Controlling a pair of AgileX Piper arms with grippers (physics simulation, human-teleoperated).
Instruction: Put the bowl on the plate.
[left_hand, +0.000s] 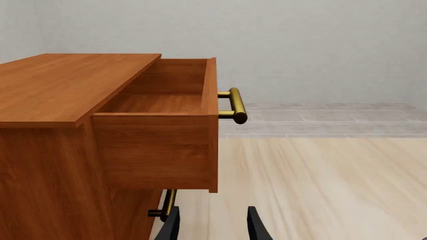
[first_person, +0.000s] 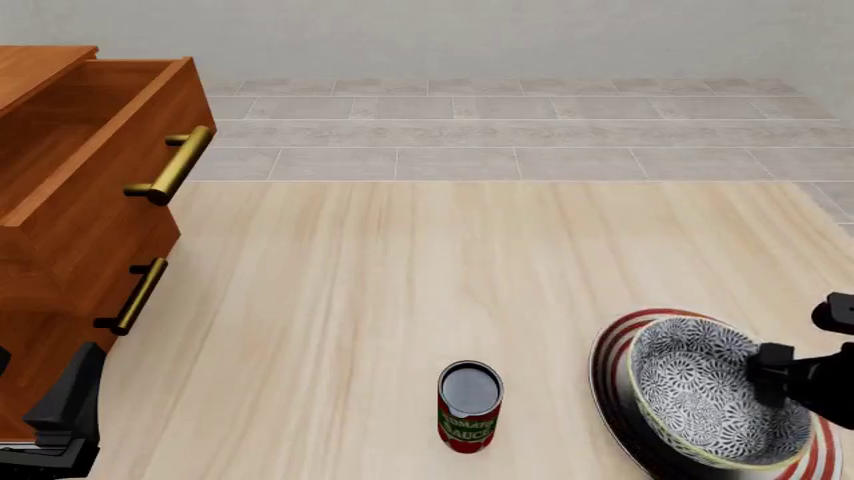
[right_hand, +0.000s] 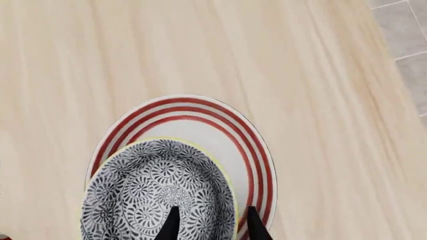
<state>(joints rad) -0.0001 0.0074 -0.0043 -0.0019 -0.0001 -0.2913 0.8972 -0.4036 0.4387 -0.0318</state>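
While astride bowl (right_hand: 157, 195) rim | right tool (right_hand: 210, 225) | over plate (right_hand: 250, 145)

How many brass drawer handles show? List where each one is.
2. One handle sits on the open top drawer of the wooden cabinet at the table's left; the other handle is on the closed drawer below. Lower ones may be hidden.

- Matte black, blocky housing is seen on the right gripper (first_person: 797, 372).
- Two slim black tapered fingers (left_hand: 172, 226) are shown on the left gripper (left_hand: 212, 225).
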